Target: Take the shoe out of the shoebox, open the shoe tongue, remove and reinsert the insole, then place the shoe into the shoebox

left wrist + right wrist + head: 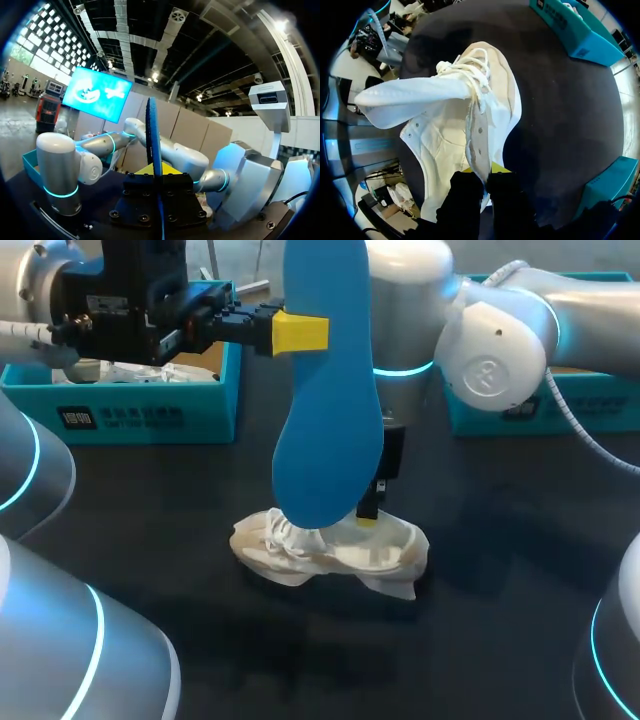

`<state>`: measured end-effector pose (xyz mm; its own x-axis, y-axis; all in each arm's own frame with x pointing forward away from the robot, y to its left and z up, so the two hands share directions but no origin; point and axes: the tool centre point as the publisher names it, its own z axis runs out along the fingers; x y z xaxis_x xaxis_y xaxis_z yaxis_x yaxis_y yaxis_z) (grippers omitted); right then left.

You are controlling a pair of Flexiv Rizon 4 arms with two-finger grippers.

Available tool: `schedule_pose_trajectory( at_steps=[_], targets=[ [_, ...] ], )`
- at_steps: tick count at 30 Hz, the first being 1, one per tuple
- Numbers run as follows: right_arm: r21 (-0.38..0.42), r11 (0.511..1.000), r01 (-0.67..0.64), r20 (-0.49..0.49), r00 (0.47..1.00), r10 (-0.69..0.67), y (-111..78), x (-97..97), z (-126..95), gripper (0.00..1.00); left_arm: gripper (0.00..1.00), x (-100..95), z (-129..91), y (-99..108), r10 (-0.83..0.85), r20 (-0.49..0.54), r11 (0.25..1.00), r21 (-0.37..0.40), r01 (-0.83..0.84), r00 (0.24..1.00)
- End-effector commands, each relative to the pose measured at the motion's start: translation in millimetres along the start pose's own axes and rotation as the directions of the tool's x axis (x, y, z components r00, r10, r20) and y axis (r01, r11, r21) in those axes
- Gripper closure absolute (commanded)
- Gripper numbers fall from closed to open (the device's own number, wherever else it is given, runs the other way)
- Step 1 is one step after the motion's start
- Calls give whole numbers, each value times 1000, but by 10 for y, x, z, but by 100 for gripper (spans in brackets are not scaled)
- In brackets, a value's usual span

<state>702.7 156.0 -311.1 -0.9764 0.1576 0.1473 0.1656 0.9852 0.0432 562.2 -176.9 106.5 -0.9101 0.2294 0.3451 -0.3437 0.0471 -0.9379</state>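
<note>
Shoe [330, 555]: white, laces loose, lying near the middle of the dark surface [500, 580] with its opening spread.
Insole [330, 390]: blue, held upright over the shoe, its lower end high above the laces.
Left claw [300, 332]: clamped from the side on the insole's upper part.
Right claw [368, 518]: down at the shoe, both fingers pinching a thin edge of its upper.
Left box [150, 415]: teal, at the far edge, white paper inside.
Right box [600, 405]: teal, far edge, well apart from the shoe.
</note>
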Motion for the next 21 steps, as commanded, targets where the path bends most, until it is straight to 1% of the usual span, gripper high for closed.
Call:
schedule_pose_trajectory(
  at_steps=[1,2,3,5,6,7,9,11,13,14,15,21],
  targets=[
    [-2,1000,0,2,1000,0,-5,8,0,100,100,-13,15,-12,-1,-1,1000,-4,1,1000],
    [-2,1000,0,2,1000,0,-5,8,0,100,100,-13,15,-12,-1,-1,1000,-4,1,1000],
    [-32,999,-27,6,1000,28,-1,21,-19,100,100,-13,15,-12,-1,-1,1000,-4,1,1000],
    [-117,981,-158,-30,987,155,-26,36,-62,100,100,-13,15,-12,-1,-1,1000,-4,1,1000],
    [-135,972,-194,-40,981,190,-27,65,-73,100,100,-13,15,-12,-1,-1,1000,-4,1,1000],
    [-152,952,-264,-57,964,258,-21,97,-88,100,100,-13,15,-12,-1,-1,1000,-4,1,1000],
    [-184,928,-324,-73,946,315,19,169,-105,100,100,-13,15,-12,-1,-1,1000,-4,1,1000],
    [-192,881,-433,-97,902,422,60,229,-104,100,100,-13,15,-12,-1,-1,1000,-4,1,1000],
    [-235,819,-523,-121,852,509,87,273,-94,100,100,-13,15,-12,-1,-1,1000,-4,1,1000],
    [-193,790,-582,-111,813,572,98,298,-81,100,100,-13,15,-12,-1,-1,1000,-4,1,1000],
    [-100,712,-695,-54,719,693,117,319,-53,100,100,-13,15,-12,-1,-1,1000,-4,1,1000],
    [-100,712,-695,-54,719,693,117,319,-53,100,100,-13,15,-12,-1,-1,1000,-4,1,1000]
  ],
)
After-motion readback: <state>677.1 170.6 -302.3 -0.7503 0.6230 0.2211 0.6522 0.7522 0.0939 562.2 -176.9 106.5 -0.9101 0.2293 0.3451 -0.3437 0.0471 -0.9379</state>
